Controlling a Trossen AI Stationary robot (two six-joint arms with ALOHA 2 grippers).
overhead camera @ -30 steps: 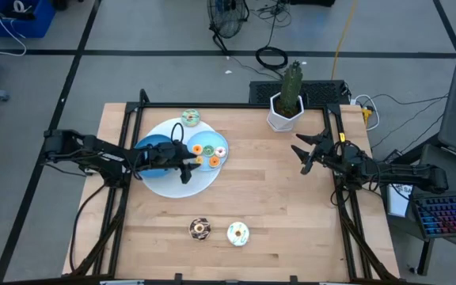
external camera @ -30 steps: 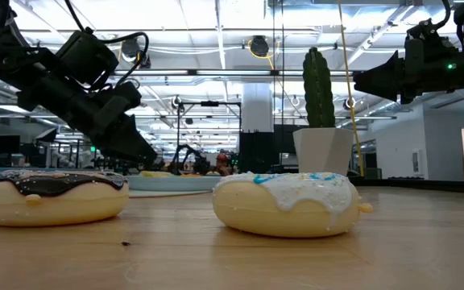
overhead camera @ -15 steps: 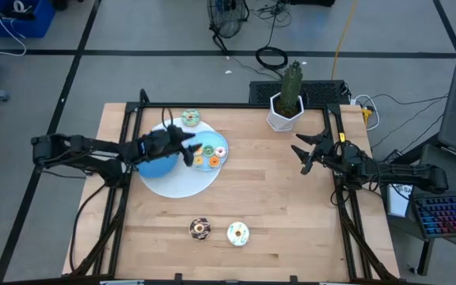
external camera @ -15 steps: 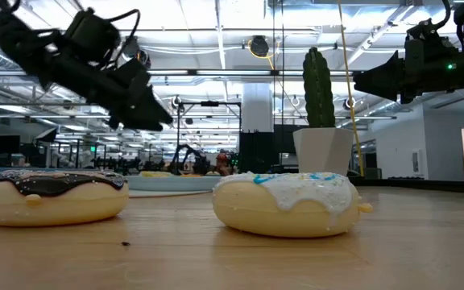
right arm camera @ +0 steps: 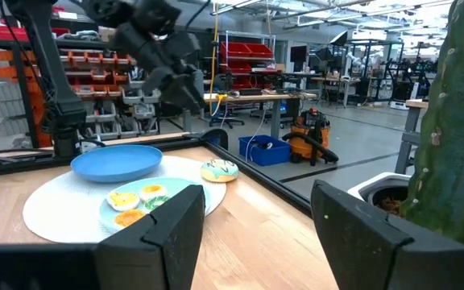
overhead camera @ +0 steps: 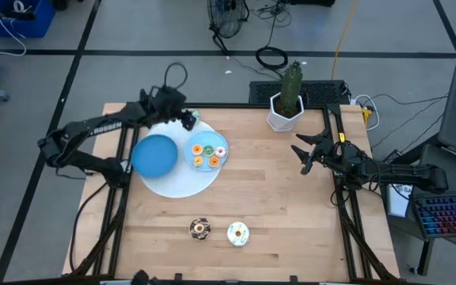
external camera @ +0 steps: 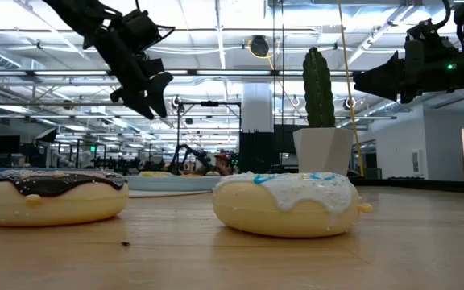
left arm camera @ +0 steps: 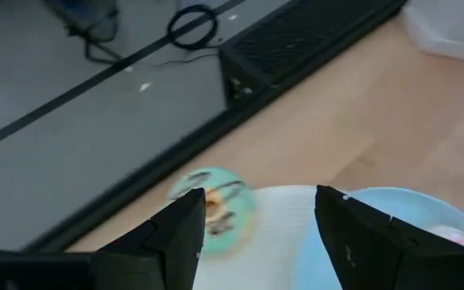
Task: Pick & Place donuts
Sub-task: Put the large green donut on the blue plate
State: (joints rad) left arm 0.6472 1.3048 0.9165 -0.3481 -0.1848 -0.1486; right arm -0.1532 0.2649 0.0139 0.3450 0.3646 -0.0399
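A: Where are the donuts, and which arm is working?

B: The left gripper [overhead camera: 187,120] is hanging above the far rim of the light blue plate [overhead camera: 172,184], with nothing between its jaws, which are standing apart. The green-iced donut [left arm camera: 213,211] is lying directly ahead of and below those jaws, at the plate's far edge, near the desk's rear rail. Five smaller donuts [overhead camera: 208,153] are sitting together on the plate beside the dark blue bowl [overhead camera: 154,155]. A chocolate donut [overhead camera: 200,229] and a white-iced donut [overhead camera: 237,233] are lying side by side near the desk's [overhead camera: 275,206] front edge.

A: What is the right arm doing?

B: The right gripper [overhead camera: 304,152] is waiting in the air at the desk's right side, near the potted cactus [overhead camera: 290,99], jaws spread and holding nothing.

A: Which relation is governing the coming move?

B: Judging from the left wrist view, the green-iced donut is sitting slightly to one side of the gap between the jaws rather than centred. A ring has no long axis, so jaw rotation is mattering little; centring over it before descending is what counts. The left arm is much nearer to it.
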